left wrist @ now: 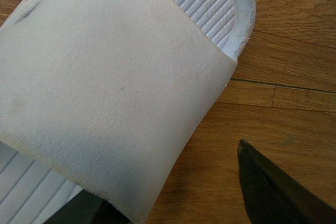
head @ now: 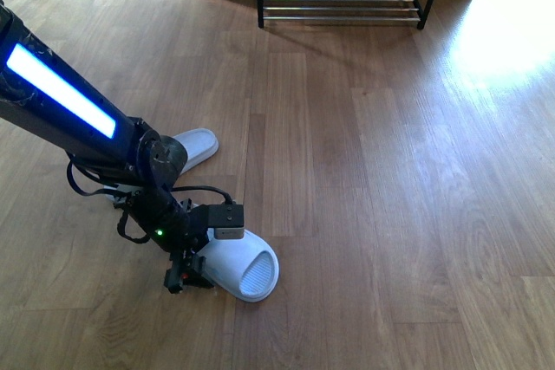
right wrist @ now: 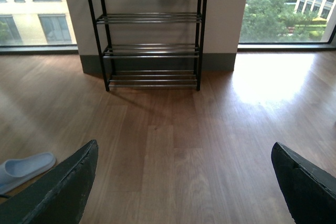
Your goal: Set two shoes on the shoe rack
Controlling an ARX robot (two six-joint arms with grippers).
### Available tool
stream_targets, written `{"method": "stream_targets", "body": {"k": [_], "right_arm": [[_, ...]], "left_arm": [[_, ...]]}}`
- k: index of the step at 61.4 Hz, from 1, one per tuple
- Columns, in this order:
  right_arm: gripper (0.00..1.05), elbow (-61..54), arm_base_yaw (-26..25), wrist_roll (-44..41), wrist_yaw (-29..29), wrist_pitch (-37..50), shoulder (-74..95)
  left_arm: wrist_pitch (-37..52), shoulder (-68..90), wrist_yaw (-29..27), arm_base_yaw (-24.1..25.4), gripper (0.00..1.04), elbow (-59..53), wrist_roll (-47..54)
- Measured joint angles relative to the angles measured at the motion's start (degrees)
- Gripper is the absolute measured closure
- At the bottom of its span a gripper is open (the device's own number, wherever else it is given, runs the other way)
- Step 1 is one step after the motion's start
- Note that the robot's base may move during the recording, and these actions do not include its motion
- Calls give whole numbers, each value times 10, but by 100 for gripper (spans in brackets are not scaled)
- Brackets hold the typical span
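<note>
near slide (head: 247, 266) | between spread left end effector (head: 189, 273) fingers, ungripped | right end effector (right wrist: 184, 145) released

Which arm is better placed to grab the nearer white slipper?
Left: the left gripper is down at that slipper, fingers astride its edge. The right gripper hangs open, facing the rack.

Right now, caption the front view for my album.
Left pincer at the near white slide; second slide behind it, shoe rack by the far wall.
</note>
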Motion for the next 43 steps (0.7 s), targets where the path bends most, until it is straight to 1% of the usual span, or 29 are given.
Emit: {"method": "stream_targets", "body": {"k": [1, 3, 4, 9, 10, 12, 15, 18, 22, 25, 28, 29, 35, 36, 43], "right_arm": [[9, 0, 0, 0, 0, 0, 0], [9, 0, 0, 0, 0, 0, 0], [9, 0, 0, 0, 0, 0, 0], [9, 0, 0, 0, 0, 0, 0], [9, 0, 0, 0, 0, 0, 0], [9, 0, 0, 0, 0, 0, 0], [9, 0, 0, 0, 0, 0, 0], [9, 0, 0, 0, 0, 0, 0], [9, 0, 0, 0, 0, 0, 0], [9, 0, 0, 0, 0, 0, 0], [9, 0, 0, 0, 0, 0, 0], [9, 0, 0, 0, 0, 0, 0], [9, 0, 0, 0, 0, 0, 0], [9, 0, 0, 0, 0, 0, 0], [9, 0, 0, 0, 0, 0, 0]], "left_arm": [[2, 1, 0, 0, 59, 0, 0], [2, 2, 0, 1, 63, 0, -1], [6, 2, 0, 2, 66, 0, -1], [16, 3, 0, 4, 77, -2, -7], [19, 3, 0, 5, 81, -2, -9], [30, 3, 2, 7, 88, -7, -16], [44, 1, 7, 9, 94, -16, -28], [76, -6, 9, 16, 103, -38, -47], [125, -19, 6, 23, 103, -69, -88], [185, -39, -7, 31, 103, -100, -131], [230, -56, -26, 38, 103, -121, -163], [256, -68, -43, 41, 103, -133, -184], [337, -120, -65, 57, 103, -181, -265], [358, -138, -75, 61, 103, -197, -296], [452, -235, -133, 78, 103, -275, -389]]}}
